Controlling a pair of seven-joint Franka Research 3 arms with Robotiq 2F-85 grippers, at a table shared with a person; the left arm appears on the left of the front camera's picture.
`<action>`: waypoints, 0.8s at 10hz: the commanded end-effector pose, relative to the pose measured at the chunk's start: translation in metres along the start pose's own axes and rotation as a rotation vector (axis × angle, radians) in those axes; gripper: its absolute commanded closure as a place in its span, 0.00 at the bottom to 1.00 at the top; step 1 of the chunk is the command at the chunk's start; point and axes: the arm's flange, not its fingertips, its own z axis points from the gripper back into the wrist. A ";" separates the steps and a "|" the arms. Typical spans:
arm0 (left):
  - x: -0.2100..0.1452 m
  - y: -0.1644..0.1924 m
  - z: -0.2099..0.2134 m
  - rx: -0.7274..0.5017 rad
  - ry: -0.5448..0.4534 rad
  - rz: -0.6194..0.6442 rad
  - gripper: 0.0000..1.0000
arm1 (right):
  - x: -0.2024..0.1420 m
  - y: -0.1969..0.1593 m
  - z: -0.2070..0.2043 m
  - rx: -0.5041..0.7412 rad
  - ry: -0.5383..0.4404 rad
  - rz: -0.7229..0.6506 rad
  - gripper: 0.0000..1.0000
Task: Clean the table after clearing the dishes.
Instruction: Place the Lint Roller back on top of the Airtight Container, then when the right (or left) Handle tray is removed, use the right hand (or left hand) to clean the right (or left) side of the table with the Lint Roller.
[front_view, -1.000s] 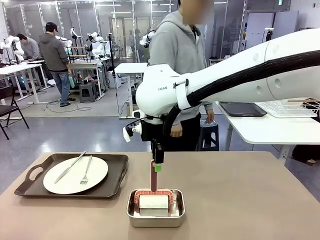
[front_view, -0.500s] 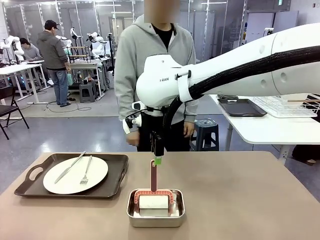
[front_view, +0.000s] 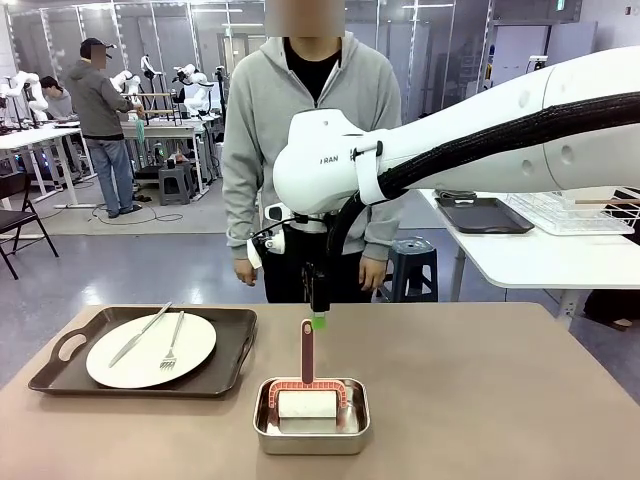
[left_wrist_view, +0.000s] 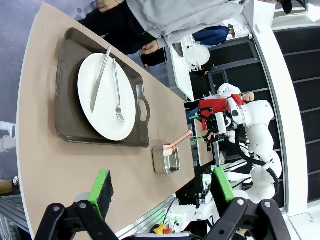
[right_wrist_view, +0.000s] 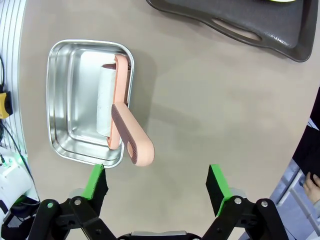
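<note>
The table (front_view: 500, 400) presents a plain, matte tan-brown top of even colour. We take the steel pan (front_view: 312, 441), which sits on the table near the robot's edge and about mid-width, as our reference.

Containers:
- **Pan:** It holds a lint roller (front_view: 307, 403). The white roll lies on the pan floor in a pink frame, and the pink handle (front_view: 307, 350) stands upright out of the pan.
- **Tray:** A dark tray (front_view: 232, 340) rests on the table just left of the pan and slightly farther from the robot. It carries one round white plate (front_view: 150, 350).
- **Plate:** A silver knife (front_view: 140, 334) and fork (front_view: 174, 342) lie side by side on it.

Grippers:
- **Right gripper:** The right gripper (front_view: 317, 320) hangs directly above the pan, just over the tip of the handle. Its fingers are spread wide and grip nothing.
- **Left gripper:** The left gripper (left_wrist_view: 162, 189) is held at the table's left end, well left of the pan. Its green pads are likewise wide apart, with nothing between them.

View differences:
- **Right wrist view:** It looks straight down into the pan. The roll lies along one long wall and the rest of the floor is bare steel.
- **Left wrist view:** The tray's cut-out grip faces the pan.
- **Front view:** A person in a grey hooded top (front_view: 310, 110) stands beyond the pan at the table's far edge, arms hanging.
</note>
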 end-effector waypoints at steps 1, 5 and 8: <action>-0.001 -0.003 0.004 -0.002 0.011 -0.007 0.00 | 0.002 0.000 0.001 -0.005 -0.013 0.004 0.00; -0.001 -0.003 0.004 -0.002 0.011 -0.007 0.00 | 0.002 0.000 0.001 -0.005 -0.013 0.004 0.00; -0.001 -0.003 0.004 -0.002 0.011 -0.007 0.00 | 0.002 0.000 0.001 -0.005 -0.013 0.004 0.00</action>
